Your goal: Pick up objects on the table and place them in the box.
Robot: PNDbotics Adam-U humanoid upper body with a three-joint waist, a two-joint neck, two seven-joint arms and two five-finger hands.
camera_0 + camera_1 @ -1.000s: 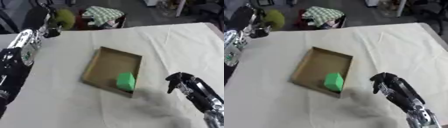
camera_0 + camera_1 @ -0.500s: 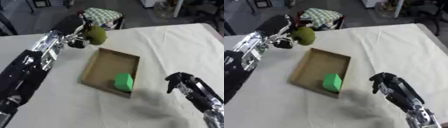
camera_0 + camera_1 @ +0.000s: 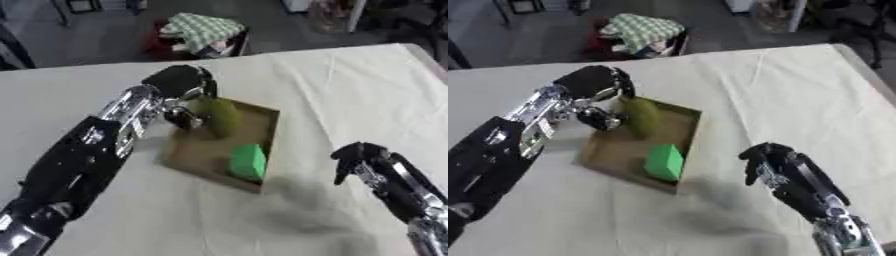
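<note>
A shallow brown cardboard box lies in the middle of the white table. A bright green block rests inside it, toward its near end. My left hand hangs over the box's far left corner, fingers curled round an olive-green rounded object that dangles above the box floor. My right hand hovers low over the cloth to the right of the box, fingers curled, holding nothing.
The white tablecloth stretches wide to the right and front of the box. Beyond the table's far edge stands a chair with a green checked cloth and clutter on the dark floor.
My left arm has swung from the far left in over the box, carrying the olive-green object down to it. The right hand has stayed put.
</note>
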